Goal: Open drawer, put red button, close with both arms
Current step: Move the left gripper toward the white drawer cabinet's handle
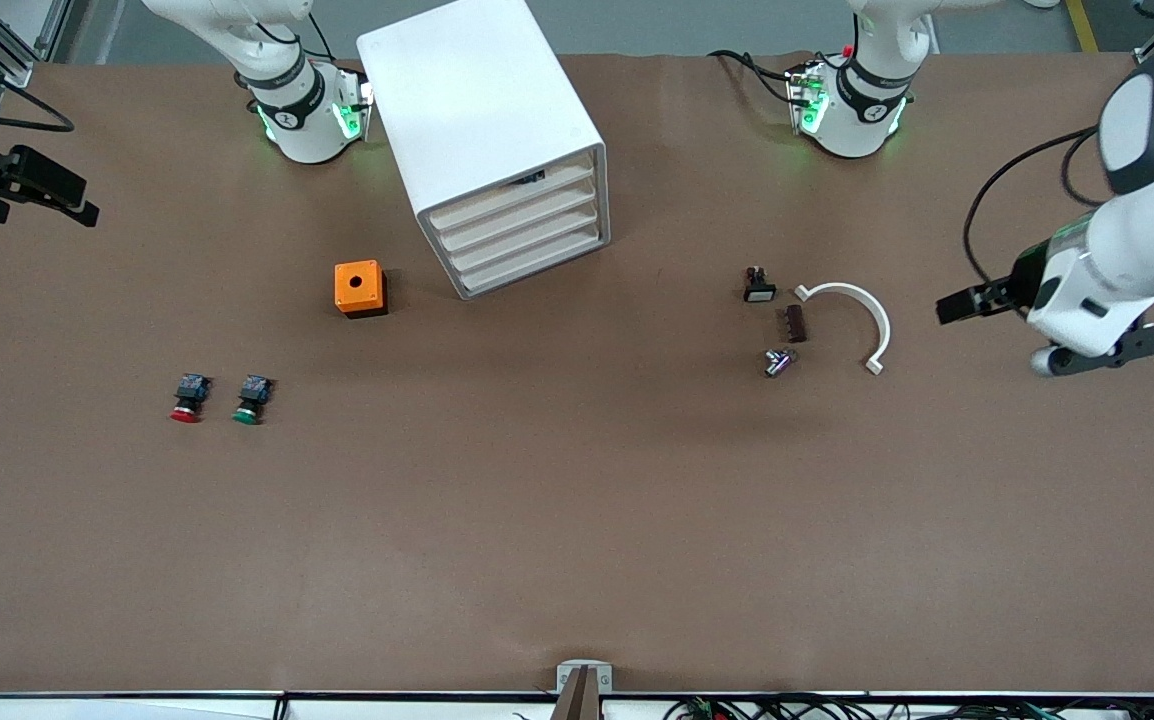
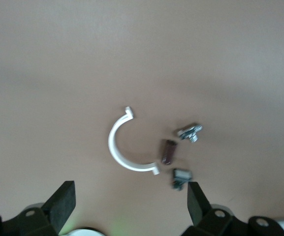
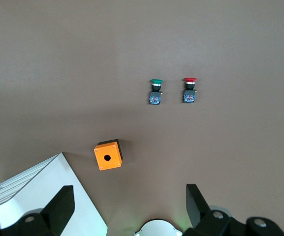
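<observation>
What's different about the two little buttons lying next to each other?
The red button has a red cap; the green button has a green one. The red button lies closer to the right arm's end of the table, the green button closer to the orange box. Both have dark bodies and look the same size.

Wide bare table point(image 1: 577, 540) fills the lower half of the front frame. At centre left, the red button point(image 1: 187, 398) has the green button point(image 1: 251, 400) just beside it, leaving a narrow gap (open tabletop on its remaining sides). The orange box point(image 1: 360, 288) stands near the drawer cabinet point(image 1: 493, 140) at upper centre. Small parts and a white clamp point(image 1: 855, 318) crowd centre right.
</observation>
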